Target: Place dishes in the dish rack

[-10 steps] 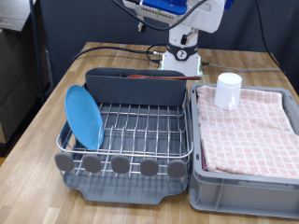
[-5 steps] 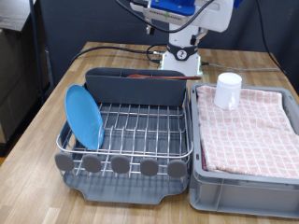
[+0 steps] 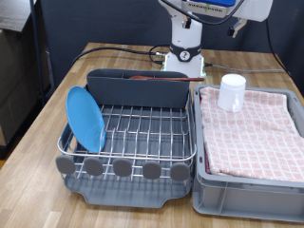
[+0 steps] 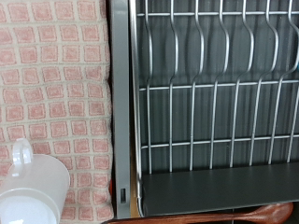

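Standing upright at the rack's (image 3: 133, 133) nine o'clock side, the plate (image 3: 85, 119) is racked; the spoon (image 3: 152, 78) lies in the caddy, leaving the cup (image 3: 232, 92) on the cloth (image 3: 256, 128). Wrist view shows cup (image 4: 33, 187) beside rack (image 4: 215, 103), no fingers visible, but they are wide open; the cup likely needs grasping.

Can't read any text from my end; no labels, brands or numbers legible on the dish rack (image 3: 128, 133), the cup (image 3: 232, 92) or anything else.
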Tool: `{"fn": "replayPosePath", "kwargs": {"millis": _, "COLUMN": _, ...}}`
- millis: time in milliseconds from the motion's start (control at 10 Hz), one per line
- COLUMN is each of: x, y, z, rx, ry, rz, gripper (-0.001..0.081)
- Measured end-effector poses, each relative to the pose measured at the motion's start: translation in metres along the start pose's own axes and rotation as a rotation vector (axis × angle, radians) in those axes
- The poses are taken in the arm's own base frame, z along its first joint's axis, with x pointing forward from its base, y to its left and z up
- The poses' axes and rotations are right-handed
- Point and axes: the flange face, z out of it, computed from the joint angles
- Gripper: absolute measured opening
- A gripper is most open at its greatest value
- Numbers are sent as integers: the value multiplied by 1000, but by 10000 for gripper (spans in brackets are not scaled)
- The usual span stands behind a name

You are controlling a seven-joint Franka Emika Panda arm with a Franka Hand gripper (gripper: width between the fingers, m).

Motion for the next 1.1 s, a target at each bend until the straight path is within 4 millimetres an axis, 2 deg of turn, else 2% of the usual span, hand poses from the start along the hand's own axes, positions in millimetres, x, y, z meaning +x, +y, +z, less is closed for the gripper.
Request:
{"fn": "replayPosePath", "kwargs": {"millis": 300, "x": -3, "y": -1, "z": 1, "rx": -5, "ry": -12, "rz": -1, "gripper": 803}}
{"fn": "replayPosePath", "kwargs": {"millis": 800, "x": -25, "y": -16, "z": -4, "rx": 19, "ry": -48, "rz": -25, "gripper": 803}}
{"fn": "replayPosePath", "kwargs": {"millis": 1100, "x": -29, "y": -18, "z": -5, "rx": 20, "ry": -67, "rz": -26, "gripper": 803}}
